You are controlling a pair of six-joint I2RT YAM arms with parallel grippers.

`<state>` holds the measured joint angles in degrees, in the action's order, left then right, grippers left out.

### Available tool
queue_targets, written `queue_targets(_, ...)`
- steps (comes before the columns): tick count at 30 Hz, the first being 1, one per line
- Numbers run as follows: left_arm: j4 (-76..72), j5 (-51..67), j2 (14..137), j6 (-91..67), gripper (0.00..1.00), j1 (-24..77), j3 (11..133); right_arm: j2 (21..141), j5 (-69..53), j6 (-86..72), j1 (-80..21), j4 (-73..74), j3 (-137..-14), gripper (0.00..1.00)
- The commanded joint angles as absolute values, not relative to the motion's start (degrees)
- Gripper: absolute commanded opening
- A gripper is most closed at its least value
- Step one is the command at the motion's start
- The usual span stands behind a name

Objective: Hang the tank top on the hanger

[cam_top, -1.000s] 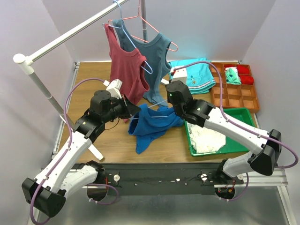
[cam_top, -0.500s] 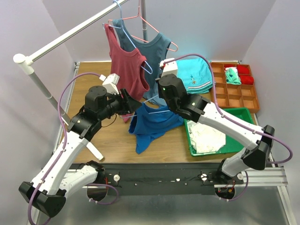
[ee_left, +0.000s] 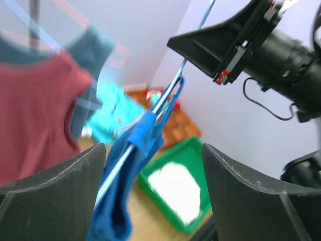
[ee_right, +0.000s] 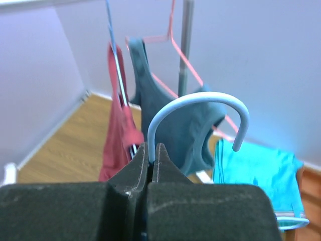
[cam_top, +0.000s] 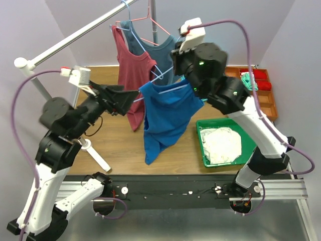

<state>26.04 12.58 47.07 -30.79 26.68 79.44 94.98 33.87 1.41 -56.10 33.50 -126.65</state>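
The royal-blue tank top [cam_top: 168, 115] hangs in the air on the light-blue wire hanger [cam_top: 165, 89], its hem above the table. My right gripper [ee_right: 152, 148] is shut on the base of the hanger's hook [ee_right: 200, 100] and holds it up high; in the top view it [cam_top: 190, 84] sits above the top's right shoulder. At the hanger's left end, my left gripper [cam_top: 131, 96] stands wide open. In the left wrist view the blurred wire [ee_left: 120, 170] and blue strap [ee_left: 143, 133] run between its jaws [ee_left: 153, 150], close to the left finger.
A maroon tank top [cam_top: 131, 75] and a teal-grey one [cam_top: 165, 52] hang from the white rail [cam_top: 75, 36] behind. A green tray [cam_top: 202, 150] with white cloth lies at right. An orange compartment box [cam_top: 266, 103] is at back right. The rack's white leg [cam_top: 95, 155] slants on the left.
The right gripper has lifted the hanger and blue top off the table to mid-air. The left gripper has risen with it and gone from shut to wide open.
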Motion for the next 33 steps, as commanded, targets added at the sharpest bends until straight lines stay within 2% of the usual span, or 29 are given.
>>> queue_targets(1, 23.1, 10.7, 47.2, -27.4, 0.86, 26.4, 83.8, 96.2, 27.0, 10.0, -56.4, 34.0, -137.9, 0.01)
queue_targets(2, 23.0, 10.8, 47.5, -27.1, 0.9, 26.4, 84.0, 96.0, 26.5, 10.5, -56.5, 33.3, -139.5, 0.01)
queue_targets(10, 26.8, 12.7, 48.6, -20.8, 0.91, 26.4, 86.7, 90.6, 17.8, 8.3, -56.5, 30.2, -131.8, 0.01)
queue_targets(20, 37.4, 20.2, 46.5, -12.6, 0.84, 26.4, 82.8, 86.2, 10.6, 1.0, -56.4, 30.8, -111.8, 0.01)
queue_targets(26, 39.3, 27.4, 47.6, -12.3, 0.82, 26.4, 77.8, 85.7, 11.2, 0.1, -56.5, 29.3, -106.3, 0.01)
queue_targets(33, 39.3, 33.0, 50.5, -13.5, 0.75, 26.4, 74.3, 86.0, 9.5, -2.0, -56.5, 28.7, -104.3, 0.01)
